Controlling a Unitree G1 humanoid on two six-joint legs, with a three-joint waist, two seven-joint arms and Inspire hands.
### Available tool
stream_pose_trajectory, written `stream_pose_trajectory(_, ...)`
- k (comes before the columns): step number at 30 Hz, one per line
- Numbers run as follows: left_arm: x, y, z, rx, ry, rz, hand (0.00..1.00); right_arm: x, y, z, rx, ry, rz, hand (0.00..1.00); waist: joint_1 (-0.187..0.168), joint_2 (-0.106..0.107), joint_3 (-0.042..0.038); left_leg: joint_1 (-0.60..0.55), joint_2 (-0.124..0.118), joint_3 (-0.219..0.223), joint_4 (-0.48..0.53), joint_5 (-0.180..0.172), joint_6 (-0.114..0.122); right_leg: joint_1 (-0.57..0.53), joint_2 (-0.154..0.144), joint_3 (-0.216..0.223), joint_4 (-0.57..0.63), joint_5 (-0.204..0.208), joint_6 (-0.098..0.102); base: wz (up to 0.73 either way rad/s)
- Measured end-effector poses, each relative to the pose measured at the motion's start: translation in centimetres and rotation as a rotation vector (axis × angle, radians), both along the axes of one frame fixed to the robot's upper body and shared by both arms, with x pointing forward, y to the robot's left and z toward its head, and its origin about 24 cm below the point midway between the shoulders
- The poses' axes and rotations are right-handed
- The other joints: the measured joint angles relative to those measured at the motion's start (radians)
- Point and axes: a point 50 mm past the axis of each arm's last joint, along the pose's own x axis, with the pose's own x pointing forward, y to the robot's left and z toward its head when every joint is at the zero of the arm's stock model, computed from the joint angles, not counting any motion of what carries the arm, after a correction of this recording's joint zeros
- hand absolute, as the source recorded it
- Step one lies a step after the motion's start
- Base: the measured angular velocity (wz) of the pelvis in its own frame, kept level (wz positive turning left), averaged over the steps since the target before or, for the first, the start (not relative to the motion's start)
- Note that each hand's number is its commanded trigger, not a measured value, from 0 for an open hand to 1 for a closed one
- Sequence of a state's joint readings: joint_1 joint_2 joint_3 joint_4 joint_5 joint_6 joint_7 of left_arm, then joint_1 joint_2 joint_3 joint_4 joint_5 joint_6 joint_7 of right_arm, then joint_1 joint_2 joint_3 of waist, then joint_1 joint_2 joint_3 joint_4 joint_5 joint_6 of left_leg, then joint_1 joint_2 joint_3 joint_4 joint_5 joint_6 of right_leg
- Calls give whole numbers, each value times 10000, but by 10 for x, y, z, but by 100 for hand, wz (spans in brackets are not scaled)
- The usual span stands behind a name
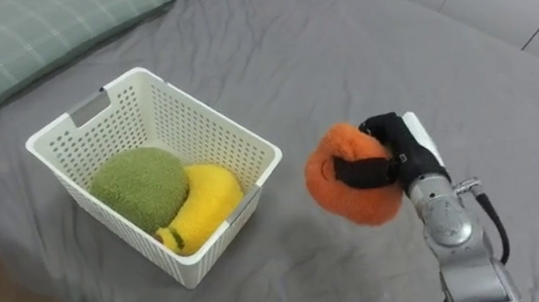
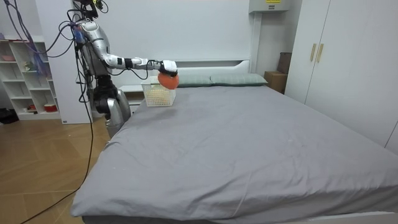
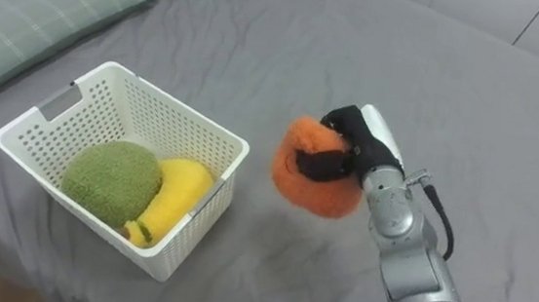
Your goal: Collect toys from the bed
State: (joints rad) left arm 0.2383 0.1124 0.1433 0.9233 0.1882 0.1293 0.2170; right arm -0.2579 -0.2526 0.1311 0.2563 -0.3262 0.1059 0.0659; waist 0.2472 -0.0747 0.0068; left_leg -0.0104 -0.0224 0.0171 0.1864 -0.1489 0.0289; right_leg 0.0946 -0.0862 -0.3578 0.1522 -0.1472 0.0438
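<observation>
Right hand [image 1: 407, 148] tight around orange toy [image 1: 349, 192], over grey bed [image 2: 249, 143] (wardrobe [image 2: 336, 62], shelves [image 2: 25, 74] nearby)

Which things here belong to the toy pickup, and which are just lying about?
Job:
orange plush toy, gripped in the right hand
white basket
green plush ball and yellow plush banana inside it
grey bed

Just about:
checked pillows
white shelf unit
wardrobe

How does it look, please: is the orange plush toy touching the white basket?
Apart. The left eye view shows grey bedding between the orange plush toy, gripped in the right hand, and the rim of the white basket.
</observation>
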Motion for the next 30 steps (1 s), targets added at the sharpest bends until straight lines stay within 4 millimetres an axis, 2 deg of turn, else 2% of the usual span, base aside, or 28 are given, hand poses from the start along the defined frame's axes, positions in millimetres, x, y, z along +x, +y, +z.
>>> stream_pose_trajectory(4,7,-2,0,-89,-215,-58,0,3,2,25,-242,-1126,114,100,7,-1,0,77,4,54,-66,0,3,3,-4,-10,-1,1,1,-5)
stream_pose_trajectory(11,11,-4,1,-141,-407,-46,0,11,14,56,-316,-2311,441,100,73,-13,8,180,79,110,-207,3,-1,33,2,5,-1,1,4,-2)
stream_pose_trajectory(13,15,-3,2,-88,-510,-44,0,18,23,73,-343,-2801,697,100,86,-120,46,131,78,108,-209,5,-6,-27,13,7,-1,-1,6,0)
stream_pose_trajectory(16,16,-4,2,-95,-544,-34,0,23,31,85,-365,-3165,969,100,159,-317,-2,110,71,100,-190,8,-10,-71,18,-16,-2,0,8,0)
stream_pose_trajectory(19,17,-3,2,-71,-608,-42,0,24,34,89,-399,-3322,1042,100,361,-454,-9,36,20,27,-183,7,-8,-56,16,-94,-7,3,13,6)
stream_pose_trajectory(24,18,-2,4,72,-675,-8,0,26,45,90,-450,-3169,1245,100,698,-442,18,20,10,-55,-193,7,-7,-41,5,-180,-11,2,17,3)
stream_pose_trajectory(28,18,-2,4,77,-632,-49,0,27,57,89,-691,-3081,1500,98,1001,-430,65,-110,-43,-293,-167,18,-14,-51,-17,-386,-12,-7,30,16)
stream_pose_trajectory(30,19,-2,4,83,-580,-18,0,29,64,89,-824,-3026,1700,93,1178,-433,109,-158,-58,-387,-154,37,-17,-58,-20,-481,-20,-8,30,18)
